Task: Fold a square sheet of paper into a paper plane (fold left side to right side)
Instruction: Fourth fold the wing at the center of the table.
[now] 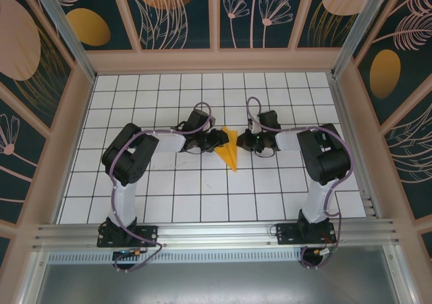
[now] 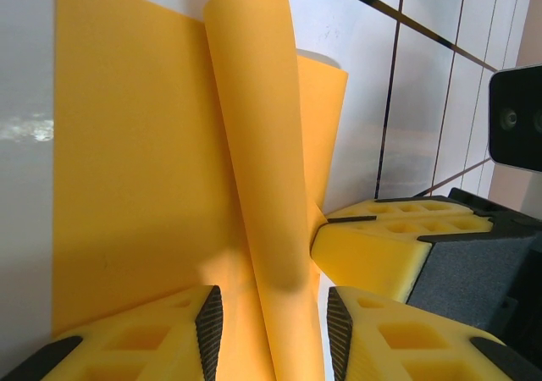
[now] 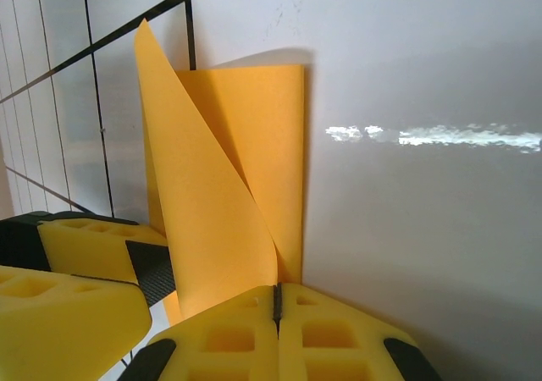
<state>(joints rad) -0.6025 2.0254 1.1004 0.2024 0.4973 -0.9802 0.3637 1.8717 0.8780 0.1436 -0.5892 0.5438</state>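
Note:
The orange-yellow paper (image 1: 231, 150) lies mid-table, folded into a narrow pointed shape between both grippers. A curled flap of the paper (image 2: 258, 144) stands up from the flat part. My left gripper (image 2: 273, 330) is open, its pads on either side of that flap without pinching it. My right gripper (image 3: 276, 300) is shut, with the standing paper (image 3: 212, 220) converging into the seam of its tips. In the top view the left gripper (image 1: 219, 140) is just left of the paper and the right gripper (image 1: 244, 142) just right of it. The right gripper's fingers (image 2: 381, 245) touch the paper's edge.
The white grid table (image 1: 202, 189) is bare around the paper. Low beige walls (image 1: 81, 108) frame it on three sides. A metal rail (image 1: 216, 233) with the arm bases runs along the near edge.

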